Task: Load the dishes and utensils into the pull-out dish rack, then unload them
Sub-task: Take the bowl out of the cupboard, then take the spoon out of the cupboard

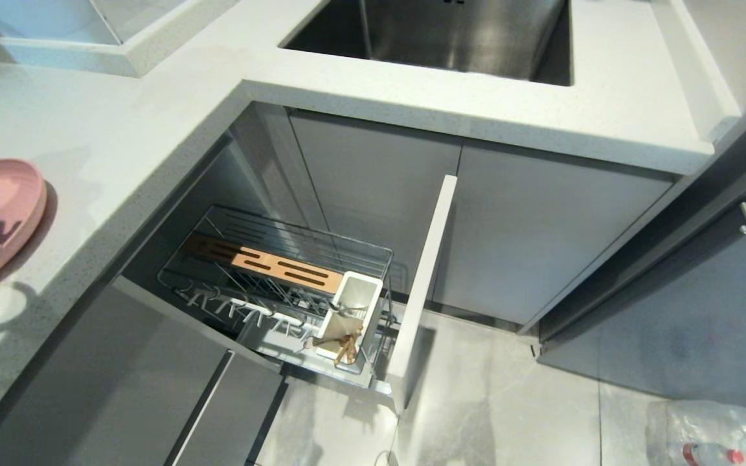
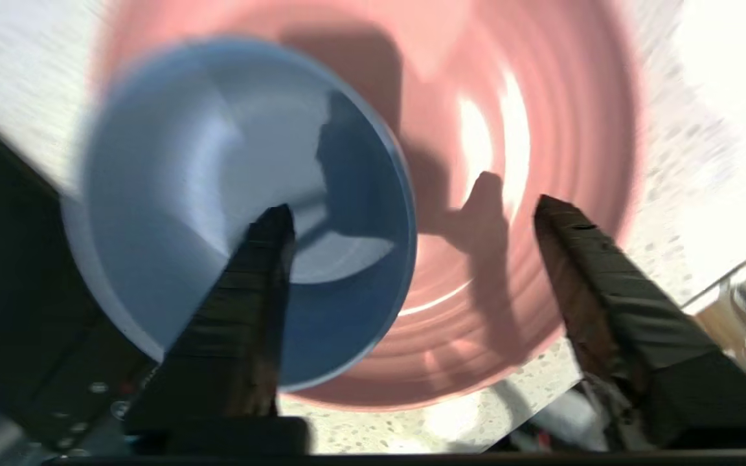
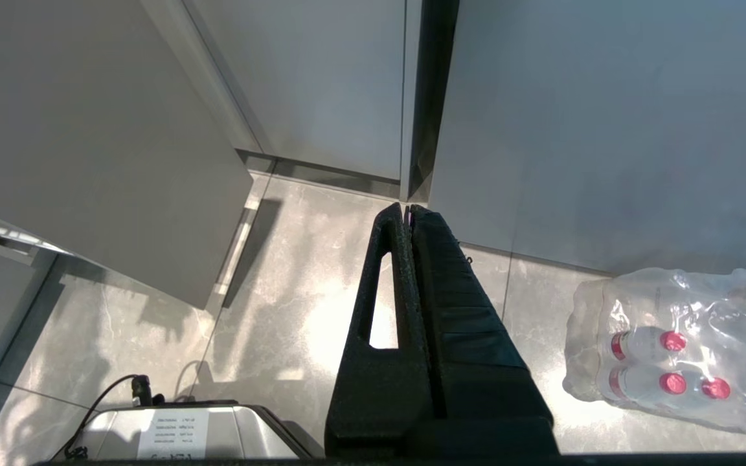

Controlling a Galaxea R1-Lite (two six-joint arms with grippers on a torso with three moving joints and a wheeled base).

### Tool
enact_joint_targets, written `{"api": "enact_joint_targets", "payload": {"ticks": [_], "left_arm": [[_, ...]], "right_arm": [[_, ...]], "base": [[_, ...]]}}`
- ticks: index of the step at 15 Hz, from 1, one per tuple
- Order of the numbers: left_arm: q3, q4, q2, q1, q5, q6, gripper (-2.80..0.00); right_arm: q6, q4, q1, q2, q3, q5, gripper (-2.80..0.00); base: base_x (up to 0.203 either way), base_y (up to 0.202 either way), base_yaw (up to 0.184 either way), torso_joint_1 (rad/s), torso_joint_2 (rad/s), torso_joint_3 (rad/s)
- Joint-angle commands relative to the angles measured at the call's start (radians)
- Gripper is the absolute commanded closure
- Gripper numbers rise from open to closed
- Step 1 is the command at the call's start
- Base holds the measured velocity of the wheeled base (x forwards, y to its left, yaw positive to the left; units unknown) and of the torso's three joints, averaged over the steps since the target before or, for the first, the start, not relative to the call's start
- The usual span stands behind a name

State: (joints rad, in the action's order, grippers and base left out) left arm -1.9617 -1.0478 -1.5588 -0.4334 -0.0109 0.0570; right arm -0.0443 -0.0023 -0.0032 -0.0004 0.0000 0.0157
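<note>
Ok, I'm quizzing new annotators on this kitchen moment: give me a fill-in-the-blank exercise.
1. The blue-grey bowl sits on the pink ____.
2. The left gripper hovers over the dishes with its jaws ____.
3. The chopsticks stand in the rack's white utensil ____.
4. The right gripper, above the floor, is ____.

Missing words: plate; open; cup; shut

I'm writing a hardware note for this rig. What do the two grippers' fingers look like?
Both look alike: the left gripper has two long matte black fingers tapering to narrow tips with ribbed faces. The right gripper shows the same black wedge shape, with a long slot through one finger.
</note>
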Motion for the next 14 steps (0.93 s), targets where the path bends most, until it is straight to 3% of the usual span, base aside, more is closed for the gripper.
{"api": "enact_joint_targets", "payload": {"ticks": [1,3,4,9,12,14], "left_arm": [[0.001,0.013,0.054,0.000,0.007,0.000,-2.80],[0.001,0.050,0.122,0.004,0.028,-0.005,-2.80],[0.002,0.071,0.158,0.005,0.039,-0.007,0.00],[0.003,0.206,0.331,0.050,0.078,0.005,0.00],[0.014,0.321,0.395,0.161,0.077,0.110,0.00],[0.067,0.475,0.435,0.241,0.076,0.237,0.00]], "right_arm": [[0.000,-0.001,0.000,0.000,0.000,0.001,0.00],[0.000,-0.001,0.000,0.001,0.000,0.000,0.00],[0.000,-0.001,0.000,0.000,0.000,0.001,0.00],[0.000,-0.001,0.000,0.000,0.000,0.000,0.00],[0.000,0.000,0.000,0.002,0.000,0.000,0.00],[0.000,-0.001,0.000,0.000,0.000,0.000,0.00]], "base": [[0.000,0.000,0.000,0.000,0.00,0.000],[0.000,0.000,0.000,0.000,0.00,0.000],[0.000,0.000,0.000,0.000,0.00,0.000],[0.000,0.000,0.000,0.000,0.00,0.000],[0.000,0.000,0.000,0.000,0.00,0.000],[0.000,0.000,0.000,0.000,0.00,0.000]]}}
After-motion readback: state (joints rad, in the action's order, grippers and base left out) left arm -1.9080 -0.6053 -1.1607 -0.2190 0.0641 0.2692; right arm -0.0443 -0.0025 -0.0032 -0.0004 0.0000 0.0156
